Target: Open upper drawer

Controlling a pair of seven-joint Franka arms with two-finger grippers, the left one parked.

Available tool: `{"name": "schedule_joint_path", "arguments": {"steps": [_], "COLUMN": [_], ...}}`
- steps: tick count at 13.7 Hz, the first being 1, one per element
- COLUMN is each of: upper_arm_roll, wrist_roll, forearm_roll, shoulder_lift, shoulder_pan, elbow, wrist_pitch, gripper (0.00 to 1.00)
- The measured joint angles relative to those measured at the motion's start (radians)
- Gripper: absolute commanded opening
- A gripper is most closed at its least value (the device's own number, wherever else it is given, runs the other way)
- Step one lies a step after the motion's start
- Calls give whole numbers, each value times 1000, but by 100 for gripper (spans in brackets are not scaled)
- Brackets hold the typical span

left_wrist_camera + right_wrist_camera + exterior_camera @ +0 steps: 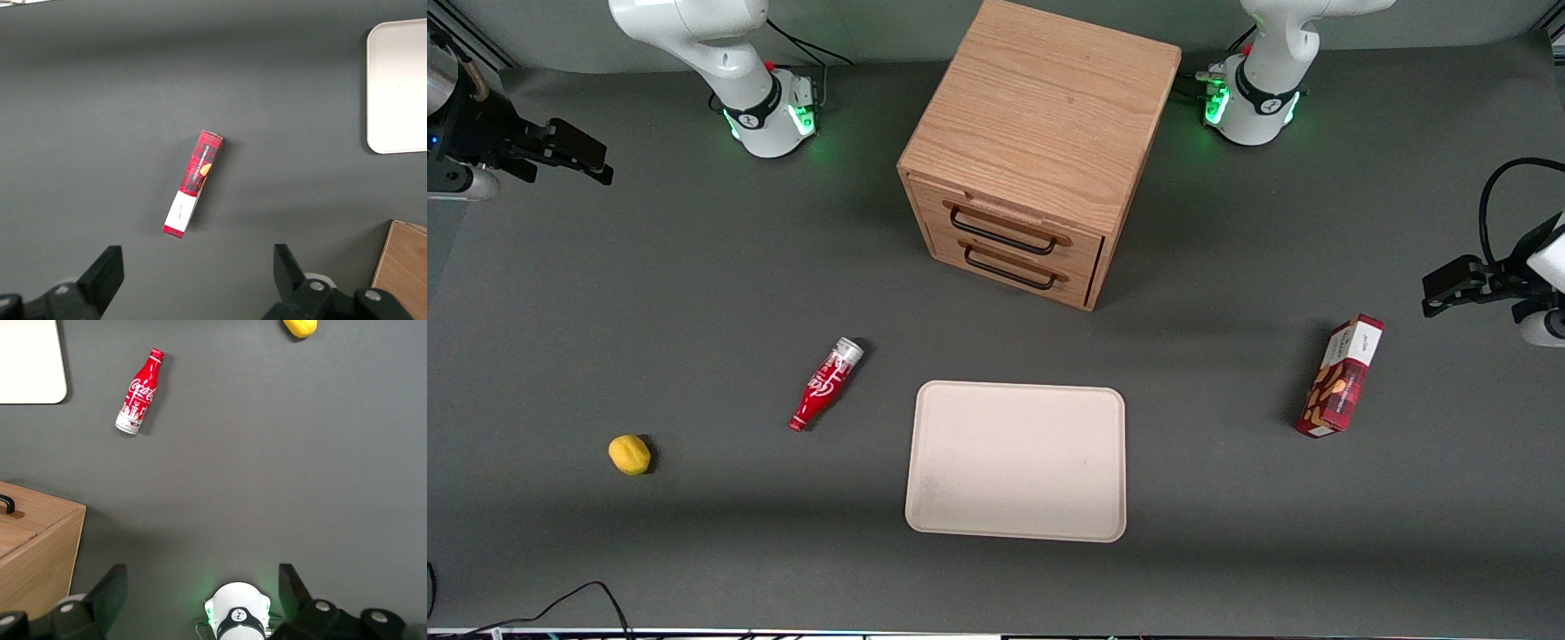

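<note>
- The right arm's gripper [591,160] is hanging in the air high over the working arm's end of the counter [694,293], well apart from everything on it.
- Its two black fingers [110,590] are spread wide with nothing between them.
- Below it, the wrist camera is showing bare grey counter, a corner of the wooden cabinet [33,547], a red soda bottle [139,392] lying on its side, and a yellow lemon [300,325].
- The cabinet [1040,116] is sitting near the middle of the counter, between the two arm bases, with its front turned toward the front camera at a slight angle.
- The upper drawer [1009,227] is the top one of two in that front; it is looking shut, flush with the cabinet, and its thin black handle [1000,233] is untouched.
- The lower drawer [1014,267] is sitting directly beneath it with a matching handle.
- A pale empty tray [1016,460] is lying in front of the cabinet, nearer the camera; a red snack box [1341,376] is standing toward the parked arm's end.
- Judging by this, the task is only starting: the approach is the step in hand.
- The next move is calling for the gripper to travel to the cabinet front, drop to the upper handle, not the lower one, close around the wire, and pull straight outward.
</note>
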Motion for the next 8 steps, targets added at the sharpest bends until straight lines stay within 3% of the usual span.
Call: {"name": "schedule_joint_path", "arguments": {"steps": [8], "upper_arm_roll": [-13], "wrist_roll": [-2], "forearm_roll": [12], "shoulder_lift": [0], "shoulder_pan": [-1], "elbow": [23], "wrist_pitch": [1], "gripper": [100]}}
